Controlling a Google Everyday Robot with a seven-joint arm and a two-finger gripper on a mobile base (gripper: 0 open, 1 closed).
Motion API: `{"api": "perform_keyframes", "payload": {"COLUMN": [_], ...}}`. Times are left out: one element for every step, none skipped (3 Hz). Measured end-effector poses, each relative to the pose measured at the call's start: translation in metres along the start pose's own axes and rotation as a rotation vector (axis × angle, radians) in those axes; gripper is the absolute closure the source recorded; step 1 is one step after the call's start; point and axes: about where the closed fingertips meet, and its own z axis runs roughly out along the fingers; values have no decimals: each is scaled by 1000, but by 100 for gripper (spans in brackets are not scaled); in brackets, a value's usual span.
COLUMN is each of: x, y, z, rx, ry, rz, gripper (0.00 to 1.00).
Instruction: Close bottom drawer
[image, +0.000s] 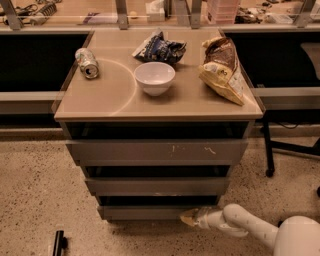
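Observation:
The bottom drawer (145, 212) is the narrowest of three grey-brown drawer fronts, lowest in the cabinet, with a plain handleless panel. It stands slightly out, with a dark gap above it. My gripper (189, 218) is at the end of the white arm (250, 230) that comes in from the lower right. Its tip rests against the right end of the bottom drawer's front panel, just above the floor.
The cabinet top (115, 95) holds a tipped can (87, 63), a white bowl (154, 77), a dark chip bag (160, 48) and a yellow-brown chip bag (222, 69). The scratched top drawer (157, 151) and the middle drawer (157, 186) lie above. A chair leg (267, 145) is on the right, a dark object (59, 242) on the floor.

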Motion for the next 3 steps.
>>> {"api": "perform_keyframes", "payload": {"x": [1,-9,-8], "y": [-8,-32,-39], "z": [2,0,-3], "rx": [18,78,100], "ry": [-27,-78,-100], "rz": [19,10,14], "gripper": [100,100,100]}}
